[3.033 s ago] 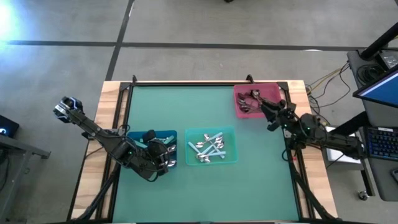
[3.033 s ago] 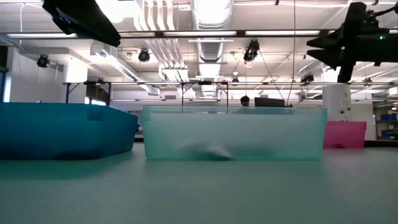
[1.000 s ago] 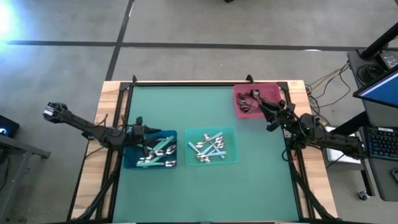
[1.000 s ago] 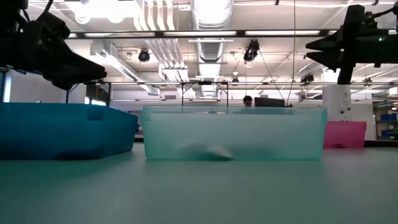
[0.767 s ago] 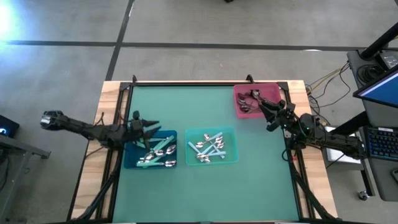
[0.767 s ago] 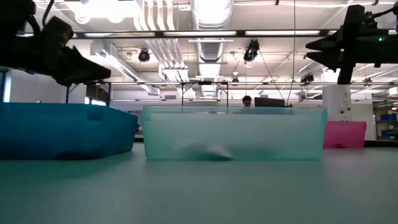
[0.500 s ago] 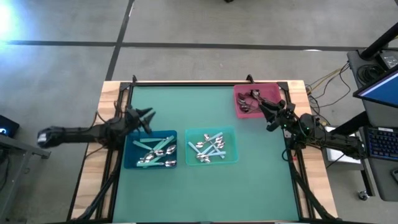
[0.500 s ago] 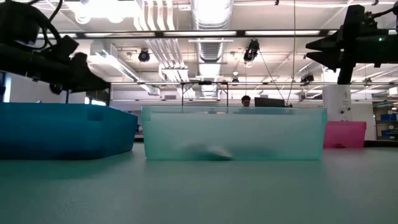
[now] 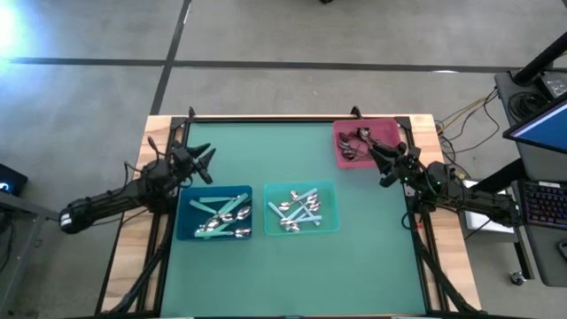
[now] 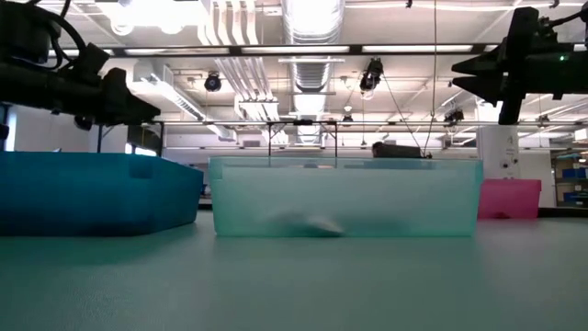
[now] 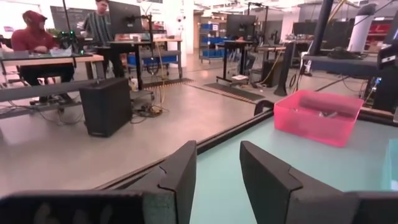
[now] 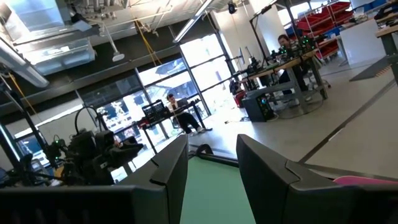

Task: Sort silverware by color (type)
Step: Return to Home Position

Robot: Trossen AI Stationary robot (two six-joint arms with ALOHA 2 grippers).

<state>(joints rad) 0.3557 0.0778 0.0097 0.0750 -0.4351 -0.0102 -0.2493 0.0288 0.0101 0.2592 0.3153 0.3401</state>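
The left gripper (image 9: 205, 165) hangs with its two fingers spread moderately wide and nothing between them (the left wrist view shows only mat and floor through the gap). It sits over the left edge of the green mat (image 9: 283, 151), just beyond the far left corner of the blue bin (image 9: 182, 214), with its arm reaching back across the black rail (image 9: 182, 133) and the wooden rim (image 9: 152, 155) of the table. The right gripper (image 9: 379, 166) also has its fingers apart and empty. It is held above the table at the near right corner of the pink bin (image 9: 365, 122), close to the table's right edge, with its arm running out over that edge. Between the two grippers a broad stretch of mat runs across the far half of the table. The blue bin and the teal bin (image 9: 301, 184) stand side by side in the near half, a narrow strip of mat between them and a wider band of mat on their near side. Spoons with pale teal handles (image 9: 221, 208) lie crossed in the blue bin. Shiny spoons (image 9: 297, 213) are heaped in the teal bin. Dark spoons (image 9: 354, 146) lie in the pink bin at the far right corner.
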